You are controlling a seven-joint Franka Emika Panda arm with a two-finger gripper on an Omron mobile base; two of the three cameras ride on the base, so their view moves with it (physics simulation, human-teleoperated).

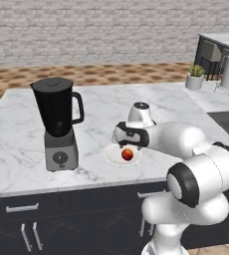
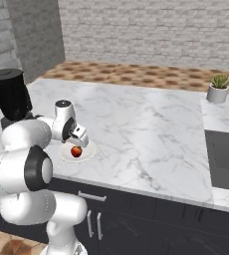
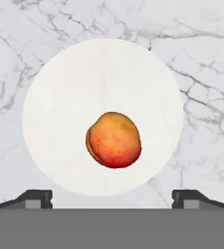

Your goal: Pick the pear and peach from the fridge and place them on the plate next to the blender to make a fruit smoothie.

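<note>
Going left to right in the left base view, we see the blender (image 1: pixel 57 124) at nine o'clock on the counter (image 1: pixel 17 149), then the plate (image 1: pixel 114 158) just beside it, placed there, we judge, so fruit is handy for blending. The peach (image 3: pixel 114 139) lies on the plate, toward six o'clock of its centre in the hand view. Our gripper (image 3: pixel 112 199) hovers above, fingers spread wide and holding nothing. The peach looks slightly oval, long axis running roughly ten to four o'clock. We see no pear here.

Blender (image 1: pixel 58 124) stands left of plate (image 1: pixel 112 155); counter (image 1: pixel 176 107) right and behind plate lies bare.
</note>
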